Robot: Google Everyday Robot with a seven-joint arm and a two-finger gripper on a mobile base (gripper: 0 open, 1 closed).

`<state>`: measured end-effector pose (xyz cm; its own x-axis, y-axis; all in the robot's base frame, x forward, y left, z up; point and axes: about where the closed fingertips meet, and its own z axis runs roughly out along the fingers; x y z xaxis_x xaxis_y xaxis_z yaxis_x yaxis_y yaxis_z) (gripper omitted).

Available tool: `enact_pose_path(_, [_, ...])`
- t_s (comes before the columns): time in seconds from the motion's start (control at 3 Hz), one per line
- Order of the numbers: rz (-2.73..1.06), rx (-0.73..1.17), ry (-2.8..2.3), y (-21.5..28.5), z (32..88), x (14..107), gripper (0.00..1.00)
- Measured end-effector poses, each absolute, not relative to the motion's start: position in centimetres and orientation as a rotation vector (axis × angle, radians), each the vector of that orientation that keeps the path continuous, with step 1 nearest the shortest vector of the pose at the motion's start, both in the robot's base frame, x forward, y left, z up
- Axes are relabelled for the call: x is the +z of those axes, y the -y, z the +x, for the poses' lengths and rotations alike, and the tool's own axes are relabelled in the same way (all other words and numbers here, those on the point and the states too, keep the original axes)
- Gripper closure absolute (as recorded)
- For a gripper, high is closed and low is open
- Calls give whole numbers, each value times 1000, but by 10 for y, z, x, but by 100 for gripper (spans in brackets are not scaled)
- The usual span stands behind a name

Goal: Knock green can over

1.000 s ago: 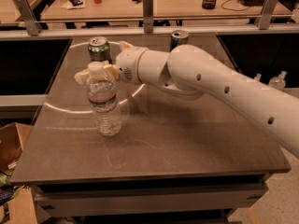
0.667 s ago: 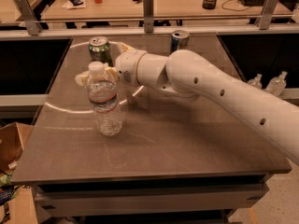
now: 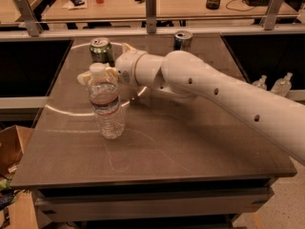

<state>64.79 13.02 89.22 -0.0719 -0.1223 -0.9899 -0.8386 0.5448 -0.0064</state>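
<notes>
Pincer (image 3: 86, 77) hangs behind the water bottle (image 3: 107, 106) cap, wide open, upright green can (image 3: 101, 50) just beyond it.

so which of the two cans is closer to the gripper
The short green drink can with the silver top, standing just behind the gripper; the slim blue-and-silver can stands well away, on the other side of the arm.
</notes>
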Motion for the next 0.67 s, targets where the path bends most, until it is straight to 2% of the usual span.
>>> enact_pose_path(0.67, [-762, 636, -1607, -137, 662, 892, 0])
